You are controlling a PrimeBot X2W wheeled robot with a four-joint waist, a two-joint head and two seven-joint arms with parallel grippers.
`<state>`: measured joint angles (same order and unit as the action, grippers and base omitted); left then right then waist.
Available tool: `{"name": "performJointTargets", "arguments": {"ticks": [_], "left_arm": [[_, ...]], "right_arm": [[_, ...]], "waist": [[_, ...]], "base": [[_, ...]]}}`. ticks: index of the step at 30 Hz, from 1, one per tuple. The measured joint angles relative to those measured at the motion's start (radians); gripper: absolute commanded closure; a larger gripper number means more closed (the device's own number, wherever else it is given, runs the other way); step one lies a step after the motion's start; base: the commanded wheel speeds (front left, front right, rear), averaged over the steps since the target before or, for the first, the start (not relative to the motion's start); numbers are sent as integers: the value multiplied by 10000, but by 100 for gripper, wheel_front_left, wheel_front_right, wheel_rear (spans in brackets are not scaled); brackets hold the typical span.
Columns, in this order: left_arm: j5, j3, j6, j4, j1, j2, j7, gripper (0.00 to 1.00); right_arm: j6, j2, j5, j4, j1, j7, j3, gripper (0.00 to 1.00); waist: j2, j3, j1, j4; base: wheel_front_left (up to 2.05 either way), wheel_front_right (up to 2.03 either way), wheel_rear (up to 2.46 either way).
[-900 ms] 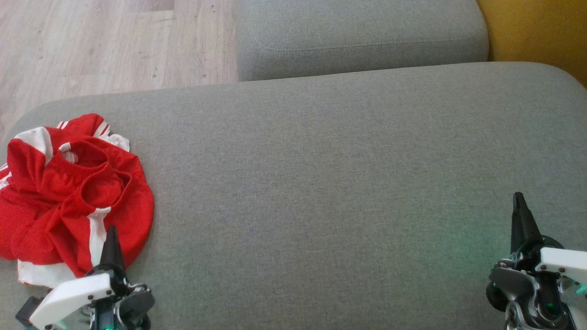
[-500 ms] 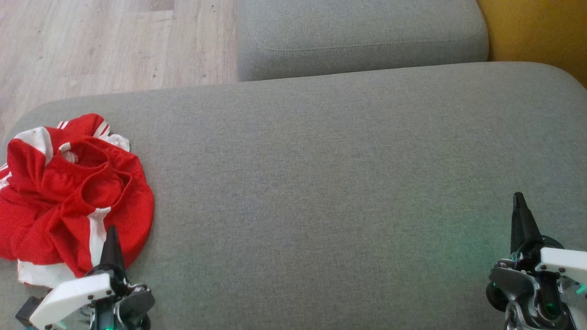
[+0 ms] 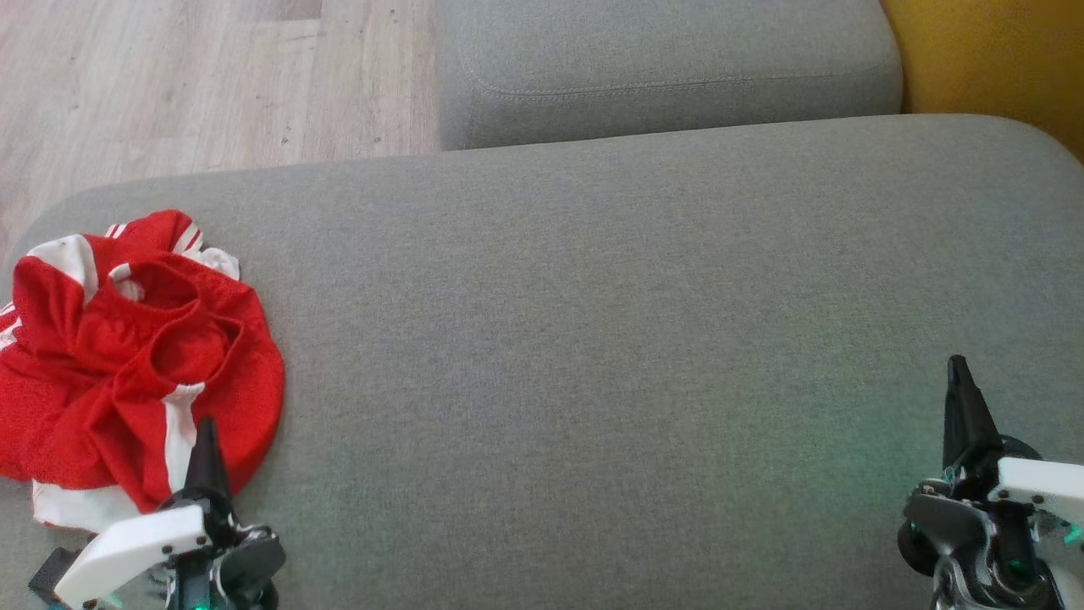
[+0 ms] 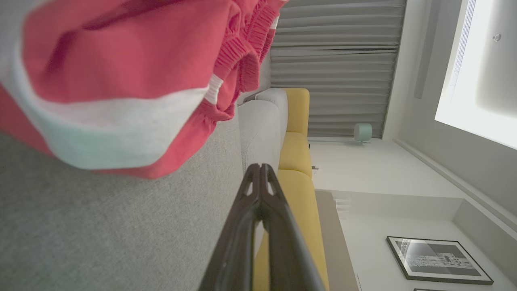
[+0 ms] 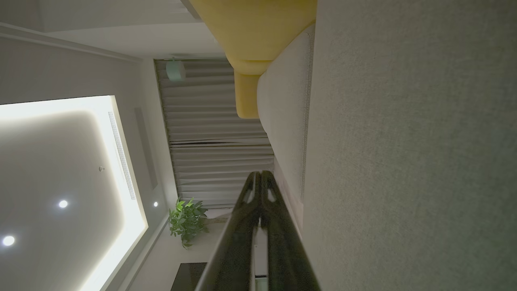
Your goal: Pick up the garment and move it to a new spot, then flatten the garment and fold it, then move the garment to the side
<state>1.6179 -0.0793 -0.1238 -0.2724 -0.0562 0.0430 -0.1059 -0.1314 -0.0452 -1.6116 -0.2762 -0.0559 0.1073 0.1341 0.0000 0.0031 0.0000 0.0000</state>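
Observation:
The garment (image 3: 127,356), red with white stripes, lies crumpled in a heap at the left end of the grey sofa cushion (image 3: 593,339). In the left wrist view the garment (image 4: 121,76) bulges close above and left of my fingers. My left gripper (image 3: 206,424) is shut and empty at the lower left, its tip over the heap's near edge; whether it touches the cloth I cannot tell. Its fingertips (image 4: 261,166) press together. My right gripper (image 3: 958,363) is shut and empty at the lower right over bare cushion, seen tip-closed as the right gripper (image 5: 260,173) in its wrist view.
A second grey cushion (image 3: 669,68) lies behind the first. Wooden floor (image 3: 169,85) lies beyond the cushion at the upper left, and a yellow seat (image 3: 991,59) stands at the upper right. Bare cushion stretches between the garment and the right gripper.

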Motion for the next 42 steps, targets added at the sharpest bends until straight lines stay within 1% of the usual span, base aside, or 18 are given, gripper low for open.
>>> {"name": "performJointTargets", "arguments": {"ticks": [42], "left_arm": [[0,0,0,0,0,0,0,100]], "right_arm": [[0,0,0,0,0,0,0,100]], "waist": [[0,0,0,0]], "base": [[0,0,0]]}}
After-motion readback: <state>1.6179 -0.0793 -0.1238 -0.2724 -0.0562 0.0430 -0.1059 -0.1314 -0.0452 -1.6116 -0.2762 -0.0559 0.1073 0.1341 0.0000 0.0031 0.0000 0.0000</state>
